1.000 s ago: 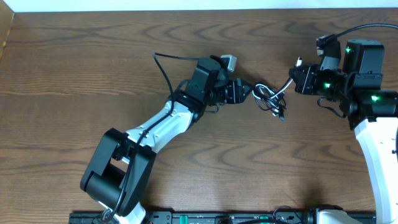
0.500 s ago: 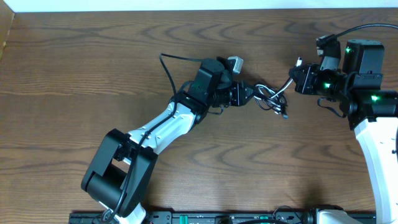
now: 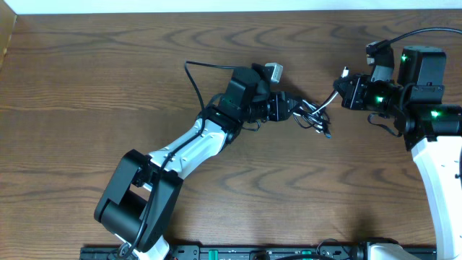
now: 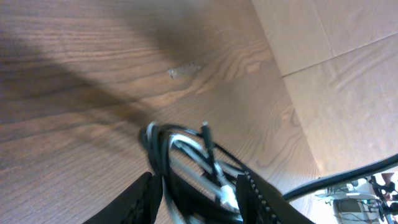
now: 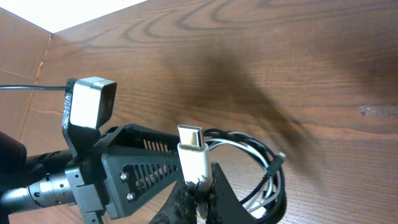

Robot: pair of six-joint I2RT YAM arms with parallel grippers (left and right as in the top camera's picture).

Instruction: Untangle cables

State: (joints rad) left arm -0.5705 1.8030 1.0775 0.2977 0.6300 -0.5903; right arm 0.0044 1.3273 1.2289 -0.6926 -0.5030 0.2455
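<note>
Off-centre at 2 o'clock: thin white and black cables (image 3: 315, 117) knotted; right gripper (image 3: 341, 92) pinches white plug (image 5: 191, 146), left gripper (image 3: 290, 108) spread astride at their 9 o'clock. Nothing separated.

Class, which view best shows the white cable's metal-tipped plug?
Right wrist: the white metal-tipped plug stands close and sharp in the right gripper. Overhead shows only a white speck; left wrist, only blurred cable loops.

White cable (image 5: 194, 163), black cable (image 4: 160, 149), brown table (image 3: 86, 87) with dark wavy wood grain.
</note>
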